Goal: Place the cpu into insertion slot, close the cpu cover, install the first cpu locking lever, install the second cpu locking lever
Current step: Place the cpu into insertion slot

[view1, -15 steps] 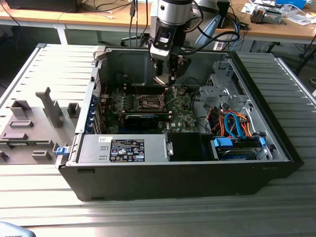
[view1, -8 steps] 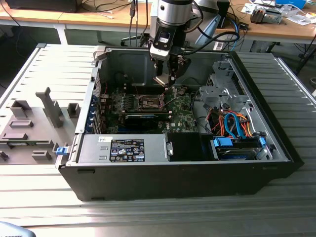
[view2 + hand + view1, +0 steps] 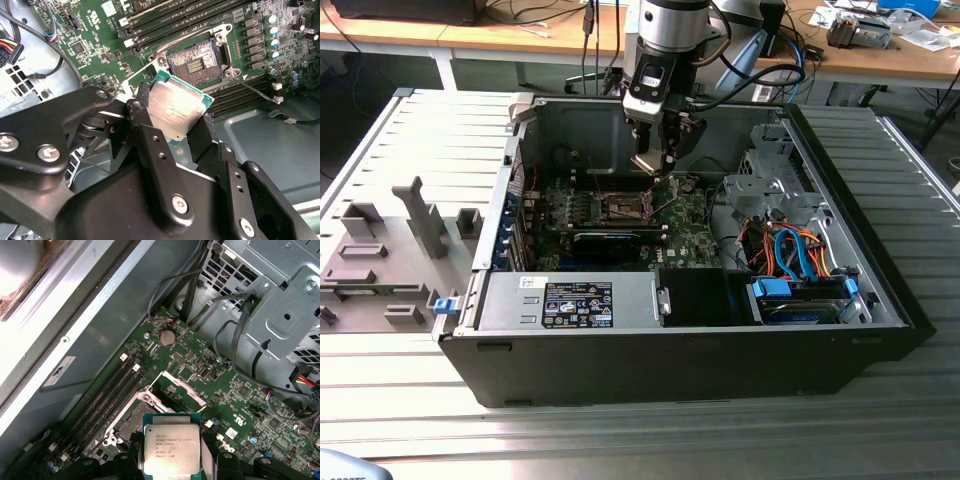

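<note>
Cpu (image 3: pixel 175 111), pinched at opposite edges by the jaws, hangs clear of the open insertion slot (image 3: pixel 196 61).

One cpu (image 3: pixel 172 447), one insertion slot (image 3: pixel 197 60), one cpu cover (image 3: pixel 178 388) — a single one of each. One gripper (image 3: pixel 172 125), two fingers (image 3: pixel 150 140). One coin cell (image 3: pixel 167 337). One grey labelled box (image 3: pixel 570 300), lower centre of the exterior view — inside one computer case (image 3: pixel 670 372).

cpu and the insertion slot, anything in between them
Nothing: in the second wrist view the stretch from the cpu to the insertion slot is bare.
</note>
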Tool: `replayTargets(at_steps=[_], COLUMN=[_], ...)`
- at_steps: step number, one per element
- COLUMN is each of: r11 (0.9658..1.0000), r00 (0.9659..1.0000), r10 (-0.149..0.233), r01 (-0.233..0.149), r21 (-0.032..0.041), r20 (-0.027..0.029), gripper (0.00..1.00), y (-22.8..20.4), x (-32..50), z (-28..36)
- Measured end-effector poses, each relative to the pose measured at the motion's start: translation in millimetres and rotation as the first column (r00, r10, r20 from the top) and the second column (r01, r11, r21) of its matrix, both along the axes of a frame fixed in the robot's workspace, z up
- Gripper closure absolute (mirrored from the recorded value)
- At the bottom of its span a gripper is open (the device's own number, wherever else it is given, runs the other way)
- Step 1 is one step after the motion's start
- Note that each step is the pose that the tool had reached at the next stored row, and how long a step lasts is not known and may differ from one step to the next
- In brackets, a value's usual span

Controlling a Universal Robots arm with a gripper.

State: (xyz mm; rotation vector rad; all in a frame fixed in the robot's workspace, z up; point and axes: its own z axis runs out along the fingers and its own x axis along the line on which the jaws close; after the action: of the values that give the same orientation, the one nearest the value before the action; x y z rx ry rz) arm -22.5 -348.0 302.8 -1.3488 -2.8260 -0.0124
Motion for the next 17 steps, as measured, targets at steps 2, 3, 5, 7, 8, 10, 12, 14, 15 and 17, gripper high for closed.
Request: replayTargets(at_steps=[2, 3, 5, 7, 8, 10, 12, 14, 15, 17], r11=[1.0, 1.0, 1.0, 1.0, 1.0, 1.0, 1.0, 0.9999, 0.9999, 0.9999], r00=[1.0, 1.0, 1.0, 1.0, 1.0, 1.0, 1.0, 0.9999, 0.9999, 0.9999], r10=[-0.002, -0.003, -0.004, -0.006, -0.006, -0.008, -0.009, -0.011, -0.012, -0.013], r01=[0.002, 0.003, 0.004, 0.006, 0.006, 0.008, 0.009, 0.011, 0.012, 0.013], r21=[-0.0001, 0.0, -0.0001, -0.0001, 0.0, -0.0001, 0.0, 0.0, 0.0, -0.0001], r20=[0.0, 0.0, 0.0, 0.0, 0.0, 0.0, 0.0, 0.0, 0.0, 0.0], gripper=[0.45, 0.45, 0.45, 0.45, 0.45, 0.45, 0.45, 0.45, 0.45, 0.45], y=[0.0, 0.0, 0.0, 0.0, 0.0, 0.0, 0.0, 0.0, 0.0, 0.0], x=[0.0, 0.0, 0.0, 0.0, 0.0, 0.0, 0.0, 0.0, 0.0, 0.0], z=[-0.1, -0.2, -0.3, -0.4, -0.4, -0.5, -0.6, -0.7, -0.7, -0.8])
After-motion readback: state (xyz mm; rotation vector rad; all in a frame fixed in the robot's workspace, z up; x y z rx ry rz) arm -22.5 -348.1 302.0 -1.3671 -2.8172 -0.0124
